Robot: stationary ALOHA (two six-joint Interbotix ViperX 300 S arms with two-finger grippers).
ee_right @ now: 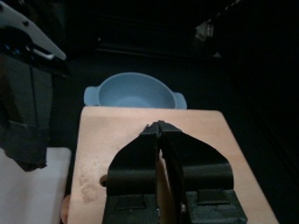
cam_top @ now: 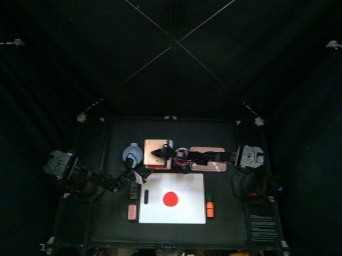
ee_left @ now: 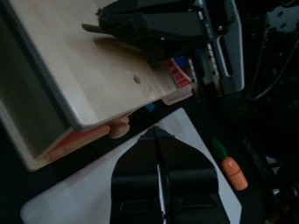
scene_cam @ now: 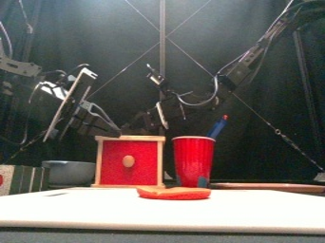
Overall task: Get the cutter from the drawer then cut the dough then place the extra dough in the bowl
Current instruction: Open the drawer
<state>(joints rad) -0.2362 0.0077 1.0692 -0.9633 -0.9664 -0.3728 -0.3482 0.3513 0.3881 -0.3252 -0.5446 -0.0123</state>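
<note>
The left fingers (ee_left: 142, 166) are pressed together to the left of the red drawer front (scene_cam: 129, 163) on the wooden box (scene_cam: 129, 140). The right fingers (ee_right: 138, 162) are likewise together, above the box's top. The drawer looks shut, hiding any cutter. The red dough (scene_cam: 174, 193) lies on the white cutting board (cam_top: 187, 213), and the bowl (ee_right: 132, 92) sits on the counter (cam_top: 107, 225) by the box

- We see only part of the bowl (scene_cam: 70, 173) behind the wooden box (scene_cam: 131, 159).
- We glimpse just a blue pen (scene_cam: 219, 127) tip above the red cup (scene_cam: 193, 161).
</note>
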